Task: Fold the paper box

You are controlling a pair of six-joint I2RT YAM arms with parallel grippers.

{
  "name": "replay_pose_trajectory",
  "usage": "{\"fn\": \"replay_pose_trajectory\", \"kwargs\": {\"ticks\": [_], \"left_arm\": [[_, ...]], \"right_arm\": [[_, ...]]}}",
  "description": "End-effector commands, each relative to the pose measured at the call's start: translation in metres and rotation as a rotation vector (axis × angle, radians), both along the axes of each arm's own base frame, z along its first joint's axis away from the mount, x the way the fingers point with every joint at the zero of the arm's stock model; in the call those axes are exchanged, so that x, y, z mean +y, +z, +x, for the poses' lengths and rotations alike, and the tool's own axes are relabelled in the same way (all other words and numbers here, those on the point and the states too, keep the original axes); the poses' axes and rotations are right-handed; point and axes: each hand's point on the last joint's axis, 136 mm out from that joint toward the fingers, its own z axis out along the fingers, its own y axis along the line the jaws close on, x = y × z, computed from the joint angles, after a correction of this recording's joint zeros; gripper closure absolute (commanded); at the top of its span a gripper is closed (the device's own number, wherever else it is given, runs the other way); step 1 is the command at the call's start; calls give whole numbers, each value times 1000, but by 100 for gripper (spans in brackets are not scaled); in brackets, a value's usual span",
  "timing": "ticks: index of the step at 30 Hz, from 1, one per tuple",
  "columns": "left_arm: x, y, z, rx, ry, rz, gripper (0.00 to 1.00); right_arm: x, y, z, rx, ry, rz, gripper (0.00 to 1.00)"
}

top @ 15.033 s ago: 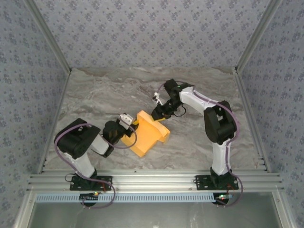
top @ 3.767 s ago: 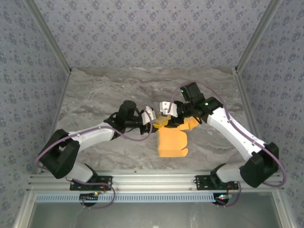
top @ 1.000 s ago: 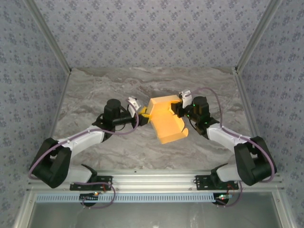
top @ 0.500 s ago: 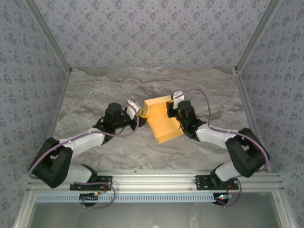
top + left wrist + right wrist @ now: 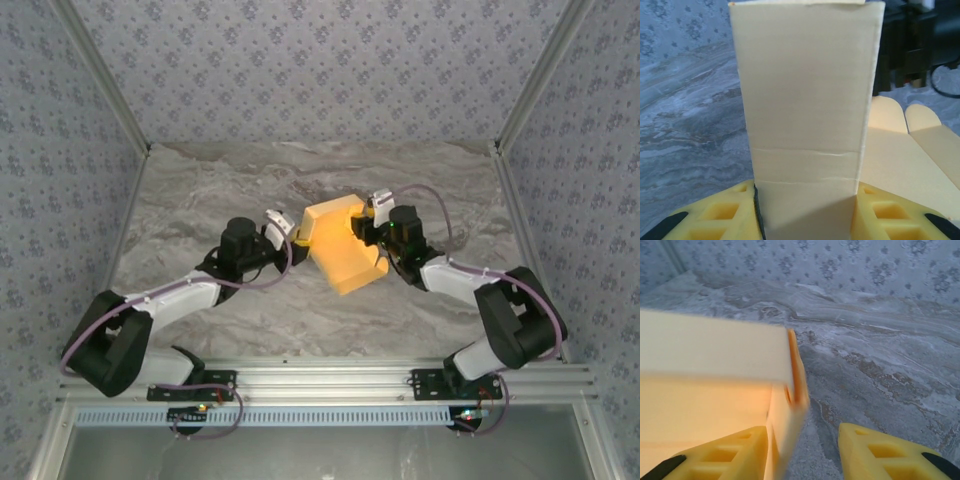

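The paper box (image 5: 340, 248), orange-yellow and partly folded, hangs tilted just above the table's middle, between the two arms. My left gripper (image 5: 297, 236) is shut on its left end. In the left wrist view a pale upright panel of the paper box (image 5: 807, 100) spans the whole gap between the yellow fingers (image 5: 715, 217), and two rounded flaps (image 5: 892, 115) lie to its right. My right gripper (image 5: 363, 232) is at the box's right side and open. In the right wrist view the box's corner (image 5: 790, 390) lies against the left finger (image 5: 730, 452), with bare table before the right finger (image 5: 885, 452).
The grey marbled table (image 5: 200, 200) is bare round the box. Patterned walls (image 5: 320, 70) with metal posts close in the back and both sides. An aluminium rail (image 5: 320, 380) carrying both arm bases runs along the near edge.
Over the last second the box has shifted a little left and turned. The right gripper has moved along the box's right side, and the left gripper has kept its hold.
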Motion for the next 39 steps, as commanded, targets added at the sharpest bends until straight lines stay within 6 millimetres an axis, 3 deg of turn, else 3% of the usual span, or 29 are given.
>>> {"fn": "replay_pose_trajectory", "kwargs": {"ticks": [1, 7, 18, 22, 27, 32, 36, 39], "left_arm": [[3, 29, 10, -72, 35, -41, 61], [0, 36, 4, -78, 2, -82, 61], [-6, 43, 0, -74, -13, -111, 61], [-8, 45, -4, -75, -22, -110, 61], [-7, 51, -11, -80, -9, -127, 62], [0, 56, -11, -90, 27, -130, 62], [0, 56, -10, -91, 34, -131, 62], [0, 56, -10, -90, 34, -130, 62]], "right_arm": [[6, 1, -24, 10, 187, -6, 54], [-8, -3, -20, 37, 165, -1, 49], [23, 3, -2, 43, 181, 57, 46], [19, 2, 17, 43, 88, 46, 50], [35, -3, 20, 33, 65, -59, 63], [28, -10, 25, 22, -21, -129, 73], [14, -8, 30, -5, -128, -164, 72], [13, 2, 28, -33, -131, -139, 62]]}}
